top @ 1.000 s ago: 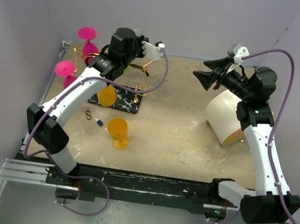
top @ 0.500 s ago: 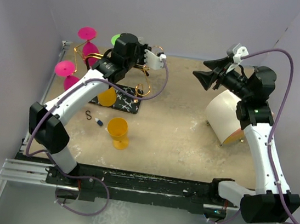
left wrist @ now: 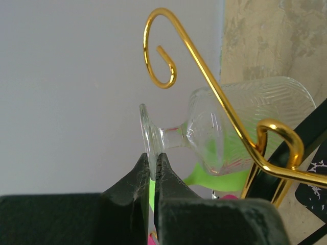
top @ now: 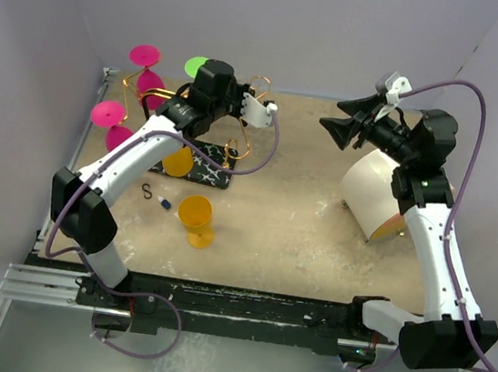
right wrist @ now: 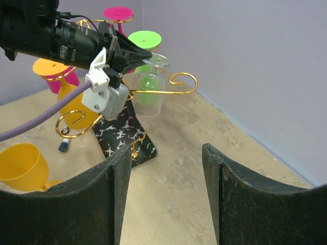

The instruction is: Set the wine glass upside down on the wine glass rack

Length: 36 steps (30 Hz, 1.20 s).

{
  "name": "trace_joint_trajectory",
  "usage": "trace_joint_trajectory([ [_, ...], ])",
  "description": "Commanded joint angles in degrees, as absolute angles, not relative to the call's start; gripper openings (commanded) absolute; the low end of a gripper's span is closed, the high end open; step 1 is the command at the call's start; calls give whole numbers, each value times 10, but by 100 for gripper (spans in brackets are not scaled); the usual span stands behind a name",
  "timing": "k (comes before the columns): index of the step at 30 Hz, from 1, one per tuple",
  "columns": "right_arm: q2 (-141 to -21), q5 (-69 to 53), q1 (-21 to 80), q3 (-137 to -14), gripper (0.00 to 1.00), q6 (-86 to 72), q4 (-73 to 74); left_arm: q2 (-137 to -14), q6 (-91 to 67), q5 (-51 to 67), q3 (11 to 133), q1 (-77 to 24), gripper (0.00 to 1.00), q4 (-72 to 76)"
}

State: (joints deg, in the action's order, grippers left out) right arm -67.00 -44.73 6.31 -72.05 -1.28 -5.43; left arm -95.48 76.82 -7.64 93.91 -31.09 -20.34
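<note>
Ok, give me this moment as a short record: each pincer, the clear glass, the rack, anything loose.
left pincer: shut on the foot of the clear wine glass
glass pose: inverted, foot up, beside a gold arm of the wine glass rack; seated or not, cannot tell
right pincer: open, empty, away from the rack
rack load: pink glasses, a green glass and an orange glass hanging
loose: yellow glass standing on the table in front of the rack

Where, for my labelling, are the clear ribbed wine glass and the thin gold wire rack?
Clear ribbed wine glass (left wrist: 268, 107), left wrist view, on its bowl.
Thin gold wire rack (left wrist: 204, 66), left wrist view, on its curled arm.
</note>
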Motion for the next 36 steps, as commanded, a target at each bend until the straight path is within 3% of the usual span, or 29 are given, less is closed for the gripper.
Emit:
trace_joint_trajectory([
  [1, -674, -461, 59, -733, 60, -9, -64, -954, 789, -51, 975, -314, 0, -175],
  [36, -675, -462, 56, -727, 60, -7, -68, -997, 740, 22, 1027, -330, 0, -177],
])
